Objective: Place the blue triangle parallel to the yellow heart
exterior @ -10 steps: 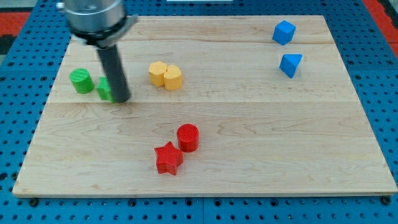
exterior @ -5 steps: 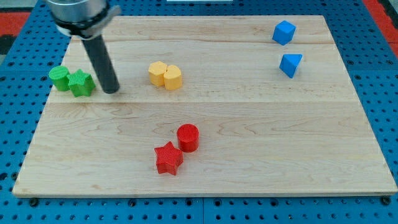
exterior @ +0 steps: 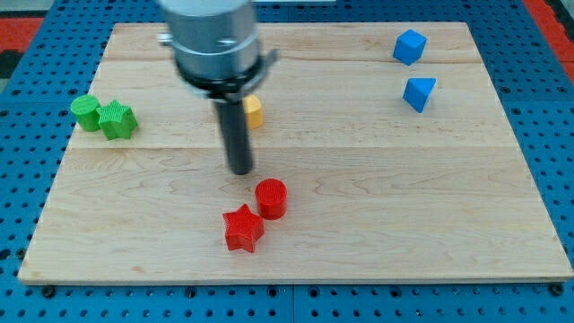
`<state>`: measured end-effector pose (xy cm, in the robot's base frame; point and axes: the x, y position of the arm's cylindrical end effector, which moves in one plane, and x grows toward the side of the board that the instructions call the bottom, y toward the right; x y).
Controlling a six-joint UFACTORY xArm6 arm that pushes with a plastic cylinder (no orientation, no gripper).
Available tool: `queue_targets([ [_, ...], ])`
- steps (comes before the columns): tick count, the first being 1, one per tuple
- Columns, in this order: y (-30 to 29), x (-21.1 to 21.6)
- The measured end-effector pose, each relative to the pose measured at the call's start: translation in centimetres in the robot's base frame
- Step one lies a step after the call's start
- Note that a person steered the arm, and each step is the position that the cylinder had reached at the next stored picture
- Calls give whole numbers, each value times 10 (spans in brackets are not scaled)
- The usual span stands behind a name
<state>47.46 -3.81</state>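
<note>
crossing from the left edge toward the middle of the pale wooden board point(exterior: 377, 224) — that is the change seen over the last second: my tip point(exterior: 240, 170) was beside the green blocks and is now found well to their right, just far-left of the red cylinder block point(exterior: 271, 198). the small green cylinder point(exterior: 85, 113) and the green star-shaped block point(exterior: 117, 120) were shoved leftward in that time and are now left touching each other at the board's left edge, apart from the rod. nothing is held or pressed by the bare dark rod; no block is touched by its end at present.

the yellow heart block point(exterior: 254, 110) is mostly hidden behind the rod and its grey housing, so only its right portion is seen, and the yellow piece that sat against it is covered entirely. the blue triangular block point(exterior: 419, 92) is found untouched at the far right, near the blue cube-like block point(exterior: 409, 46) and well apart from the heart. the red star block point(exterior: 243, 228) lies just near-left of the red cylinder.

the shift is judged a move away from the green pair and toward the task's blocks — yet the triangle has not been reached, so the aligning push is not yet begun.
</note>
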Motion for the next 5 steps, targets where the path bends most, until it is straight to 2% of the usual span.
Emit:
queue_targets([
  [1, 69, -22],
  [3, 219, -23],
  [4, 269, -56],
  [5, 255, -91],
])
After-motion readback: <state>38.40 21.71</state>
